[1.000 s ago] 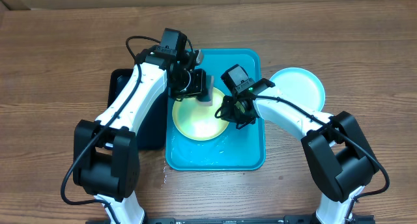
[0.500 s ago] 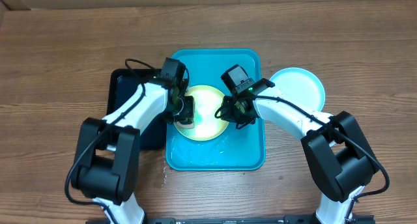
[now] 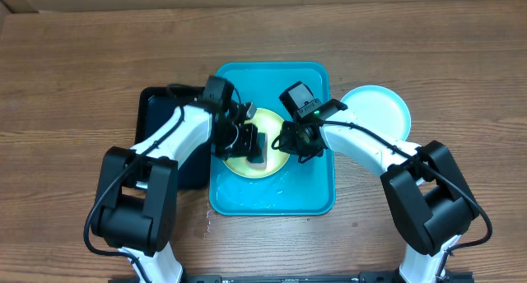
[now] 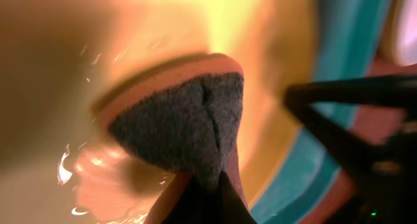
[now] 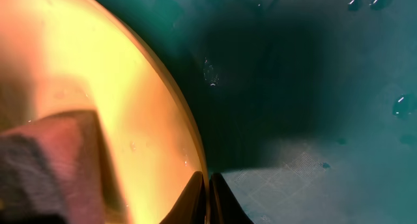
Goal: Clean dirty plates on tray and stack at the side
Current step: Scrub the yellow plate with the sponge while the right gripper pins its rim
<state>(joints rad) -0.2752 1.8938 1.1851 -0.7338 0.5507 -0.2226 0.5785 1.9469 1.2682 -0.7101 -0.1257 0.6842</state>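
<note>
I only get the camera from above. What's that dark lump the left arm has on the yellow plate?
Observer: A sponge. The left wrist view shows its dark grey scrubby face with an orange layer behind, pinched in the left gripper.
Operator: Is the other arm doing anything?
Observer: Yes. In the right wrist view the right gripper is shut on the rim of the yellow plate, probably to steady it.
Operator: Is it wet in there?
Observer: Yes, water drops sit on the tray floor beside the plate.
</note>
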